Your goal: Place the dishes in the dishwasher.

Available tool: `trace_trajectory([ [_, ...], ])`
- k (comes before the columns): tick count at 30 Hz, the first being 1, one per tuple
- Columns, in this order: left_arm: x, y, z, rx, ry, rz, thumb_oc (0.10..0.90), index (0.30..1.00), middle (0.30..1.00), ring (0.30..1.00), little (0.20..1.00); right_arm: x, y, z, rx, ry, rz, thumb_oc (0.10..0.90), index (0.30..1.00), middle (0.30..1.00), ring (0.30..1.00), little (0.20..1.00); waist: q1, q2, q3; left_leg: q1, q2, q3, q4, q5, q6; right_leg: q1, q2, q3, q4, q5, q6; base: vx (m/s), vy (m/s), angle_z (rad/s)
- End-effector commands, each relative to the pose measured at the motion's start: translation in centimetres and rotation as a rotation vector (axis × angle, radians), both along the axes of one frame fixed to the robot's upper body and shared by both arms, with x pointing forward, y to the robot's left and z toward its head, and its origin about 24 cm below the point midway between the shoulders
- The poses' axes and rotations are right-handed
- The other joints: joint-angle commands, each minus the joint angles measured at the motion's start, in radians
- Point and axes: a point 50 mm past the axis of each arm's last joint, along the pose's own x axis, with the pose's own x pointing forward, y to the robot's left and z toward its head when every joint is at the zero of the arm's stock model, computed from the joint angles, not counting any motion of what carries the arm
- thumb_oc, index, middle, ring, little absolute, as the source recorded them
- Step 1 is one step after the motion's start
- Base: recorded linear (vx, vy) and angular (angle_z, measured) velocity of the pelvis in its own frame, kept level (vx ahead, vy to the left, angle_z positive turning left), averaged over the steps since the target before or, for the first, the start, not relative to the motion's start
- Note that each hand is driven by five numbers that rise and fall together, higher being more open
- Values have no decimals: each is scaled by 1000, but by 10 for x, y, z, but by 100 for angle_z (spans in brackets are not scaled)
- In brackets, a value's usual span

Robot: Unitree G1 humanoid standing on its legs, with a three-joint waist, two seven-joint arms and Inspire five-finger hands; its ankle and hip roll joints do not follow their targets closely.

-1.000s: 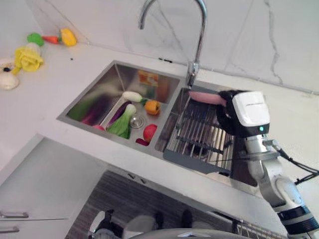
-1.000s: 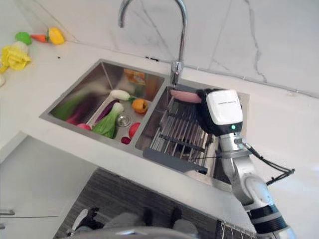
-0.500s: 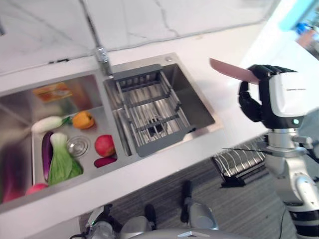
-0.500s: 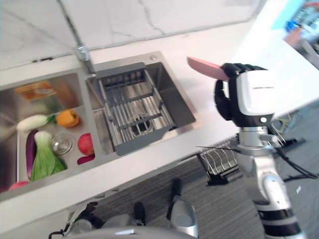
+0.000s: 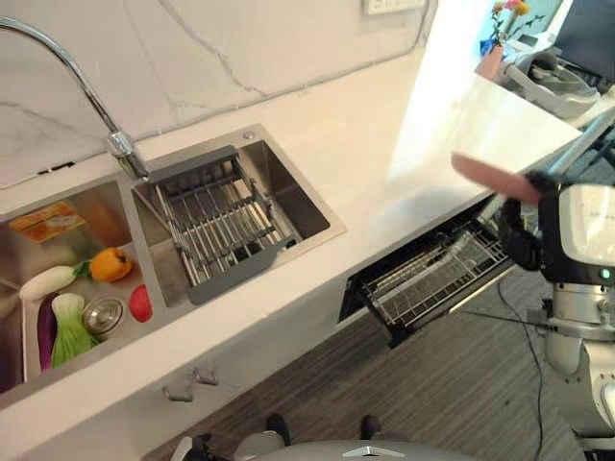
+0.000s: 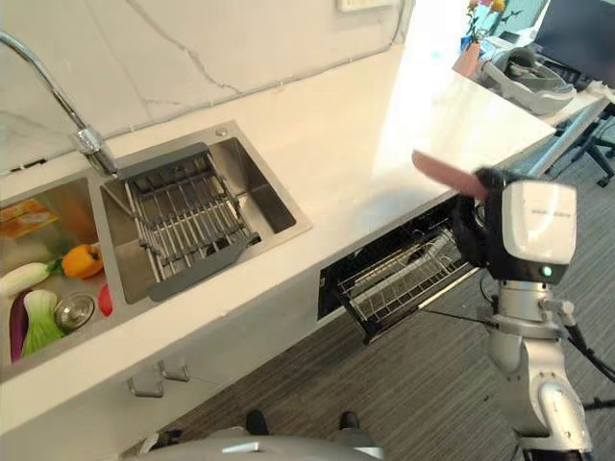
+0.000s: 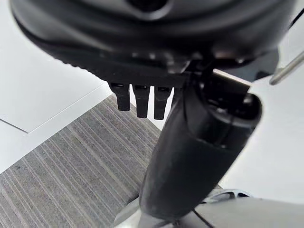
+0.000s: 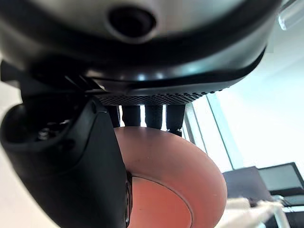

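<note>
My right hand (image 5: 520, 240) is shut on a pink plate (image 5: 492, 178), held edge-up at the right, above the far end of the open dishwasher rack (image 5: 432, 279). The wire rack is pulled out from under the white counter (image 5: 384, 134) and looks empty. In the right wrist view the thumb (image 8: 80, 161) lies across the plate (image 8: 175, 185) with the fingers (image 8: 147, 116) behind its rim. In the left wrist view my left hand (image 7: 190, 152) hangs over the striped floor with relaxed fingers (image 7: 140, 99) and nothing in it.
A double sink (image 5: 317, 206) sits at the left with a grey dish rack (image 5: 216, 221) in its right basin and vegetables (image 5: 67, 307) in the left one. A tall faucet (image 5: 72, 72) rises behind it. Grey striped floor (image 5: 452, 394) lies before the dishwasher.
The camera has swung right along the counter. My right hand has carried the pink plate from over the sink's dish rack to above the open dishwasher rack.
</note>
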Motion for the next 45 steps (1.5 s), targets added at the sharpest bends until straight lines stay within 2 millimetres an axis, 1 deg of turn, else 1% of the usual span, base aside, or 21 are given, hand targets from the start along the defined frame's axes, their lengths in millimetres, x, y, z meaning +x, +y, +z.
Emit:
trace_trajectory([
  [1, 27, -10, 2, -2, -72, -65, 800, 900, 900, 900, 900, -1, 12, 65, -126, -320, 64, 400, 300, 300, 300, 300, 21, -1, -8, 2, -6, -87, 4, -77, -6, -41, -42, -31, 22, 3, 53, 25, -98, 38],
  [3, 29, -14, 2, -12, -86, -55, 800, 900, 900, 900, 900, -4, 8, 58, -113, -297, 37, 400, 300, 300, 300, 300, 23, 7, -4, 1, 6, -102, 4, -66, -19, -26, -34, -56, 22, -7, 48, 20, -118, 32],
  [5, 24, -15, 1, -16, -66, -37, 800, 900, 900, 900, 900, -5, 5, 51, -104, -271, 13, 400, 300, 300, 300, 300, 23, 12, -6, -2, 11, -115, 4, -59, -26, -18, -28, -71, 22, -15, 42, 17, -75, 30],
  [8, 20, -17, -1, -19, -46, -38, 800, 900, 900, 900, 900, -9, 2, 50, -129, -279, -29, 400, 300, 300, 300, 300, 18, 16, -8, -4, 16, -121, 4, -55, -31, -12, -23, -80, 22, -21, 35, 13, -55, 26],
  [9, 18, -17, -1, -15, -38, -41, 800, 900, 900, 900, 900, -12, 2, 46, -107, -279, -33, 400, 300, 300, 300, 300, 15, 19, -7, -4, 19, -124, 4, -52, -33, -10, -20, -84, 22, -23, 33, 2, -58, 11],
  [10, 16, -18, -2, -17, -31, -36, 800, 900, 900, 900, 900, -15, 3, 32, -45, -224, -27, 400, 300, 300, 300, 300, 12, 24, -4, -8, 22, -135, 4, -47, -36, -9, -16, -85, 22, -31, 27, -2, -41, 10],
  [11, 15, -18, -2, -17, -30, -36, 800, 900, 900, 900, 900, -15, 3, 32, -45, -223, -27, 400, 300, 300, 300, 300, 10, 24, -4, -8, 22, -138, 4, -47, -37, -8, -15, -87, 22, -32, 27, -10, -40, 17],
  [14, 5, -18, -4, -20, 14, -21, 800, 900, 900, 900, 900, -14, 5, 15, -6, -117, -5, 400, 300, 300, 300, 300, 10, 29, -5, -9, 20, -150, 4, -46, -38, -1, -12, -92, 22, -37, 20, 9, -36, 20],
  [17, 2, -17, -5, -18, 29, -41, 800, 900, 900, 900, 900, -8, 6, -2, -28, -22, 7, 400, 300, 300, 300, 300, 15, 37, -1, -6, 22, -150, 4, -46, -41, 5, -14, -107, 22, -39, 19, 13, -33, 7],
  [19, 2, -17, -4, -20, 25, -34, 800, 900, 900, 900, 900, -3, 5, -10, -66, 32, 2, 400, 300, 300, 300, 300, 23, 42, 4, -3, 20, -150, 4, -47, -43, 11, -18, -119, 22, -39, 19, 5, -9, 8],
  [21, 2, -17, -4, -20, 24, -32, 800, 900, 900, 900, 900, -2, 5, -11, -67, 31, 3, 400, 300, 300, 300, 300, 20, 42, 5, -2, 20, -151, 4, -47, -43, 12, -18, -120, 22, -39, 19, 4, -4, 11],
  [25, 7, -15, -3, -16, 4, -35, 800, 900, 900, 900, 900, 15, -3, -24, -135, 108, -31, 400, 300, 300, 300, 300, 39, 53, 19, -2, 17, -163, 4, -46, -46, 25, -28, -144, 22, -40, 19, 7, -8, 4],
  [28, 8, -14, -3, -13, 3, -60, 800, 900, 900, 900, 900, 26, -11, -25, -184, 120, -68, 400, 300, 300, 300, 300, 55, 67, 28, -5, 14, -179, 4, -43, -51, 36, -34, -173, 22, -45, 20, 6, -6, 20],
  [29, 8, -14, -3, -13, 3, -60, 800, 900, 900, 900, 900, 26, -11, -25, -184, 120, -68, 400, 300, 300, 300, 300, 55, 67, 28, -5, 14, -179, 4, -43, -51, 36, -34, -173, 22, -45, 20, -15, 1, 28],
  [32, 11, -15, -2, -14, -3, -112, 800, 900, 900, 900, 900, 54, -30, -27, -255, 165, -143, 400, 300, 300, 300, 300, 79, 102, 52, -24, 8, -204, 4, -27, -59, 33, -40, -206, 22, -40, 19, -58, 12, 26],
  [34, 10, -17, -3, -23, 8, -126, 800, 900, 900, 900, 900, 64, -40, -26, -297, 207, -180, 400, 300, 300, 300, 300, 86, 120, 56, -31, 5, -208, 4, -21, -64, 33, -42, -217, 22, -41, 19, -29, 38, 27],
  [36, 8, -19, -4, -33, 16, -140, 800, 900, 900, 900, 900, 69, -49, -29, -327, 256, -217, 400, 300, 300, 300, 300, 93, 134, 60, -38, 3, -215, 4, -15, -70, 34, -46, -229, 22, -41, 19, -21, 26, 15],
  [38, 9, -23, -4, -45, 16, -157, 800, 900, 900, 900, 900, 78, -52, -26, -360, 274, -234, 400, 300, 300, 300, 300, 96, 148, 64, -48, 3, -224, 4, -8, -76, 32, -49, -243, 22, -41, 19, -35, 16, 22],
  [40, 11, -27, -5, -57, 12, -167, 800, 900, 900, 900, 900, 80, -60, -29, -388, 314, -270, 400, 300, 300, 300, 300, 101, 159, 66, -57, 3, -234, 4, 0, -80, 31, -50, -256, 22, -41, 19, -31, 1, 15],
  [44, 12, -32, -6, -73, 10, -172, 800, 900, 900, 900, 900, 85, -65, -38, -382, 370, -305, 400, 300, 300, 300, 300, 106, 170, 66, -69, 4, -246, 4, 9, -86, 33, -51, -278, 22, -47, 19, -5, -13, 17],
  [45, 13, -33, -6, -73, 10, -174, 800, 900, 900, 900, 900, 85, -64, -40, -368, 372, -304, 522, 484, 484, 484, 484, 106, 171, 64, -71, 4, -249, 4, 10, -87, 34, -51, -283, 22, -48, 18, -8, -13, 11],
])
